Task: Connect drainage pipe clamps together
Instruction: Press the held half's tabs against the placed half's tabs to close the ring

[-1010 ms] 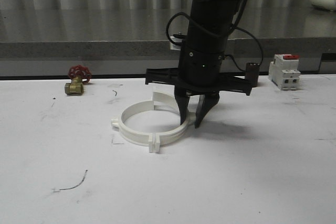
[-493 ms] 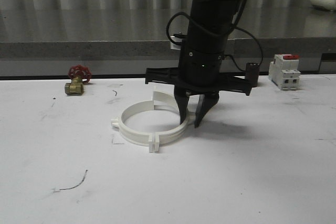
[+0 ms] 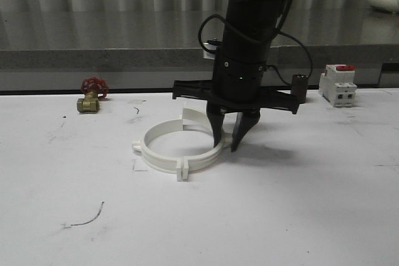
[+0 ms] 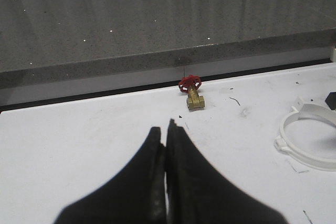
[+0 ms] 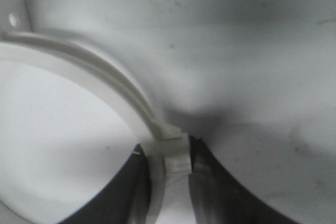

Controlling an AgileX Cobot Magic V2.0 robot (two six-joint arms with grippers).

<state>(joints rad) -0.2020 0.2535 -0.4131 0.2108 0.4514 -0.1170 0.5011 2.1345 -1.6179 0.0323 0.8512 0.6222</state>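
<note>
Black right claw [image 3: 227, 147] pinches the joint of the white pipe clamps [image 3: 179, 149], fingers either side of the band's tabs. Ring lies flat, mid-table [image 3: 299, 210]. Left claw [image 4: 166, 145] closed, empty, well above the table, a red-handled brass valve [image 3: 91, 95] some way ahead. Breaker [image 3: 337, 85] far right.

Lighting is dim and diffuse. A soft shadow falls right of the right gripper [image 3: 228, 143]. The right wrist view is blurred.
</note>
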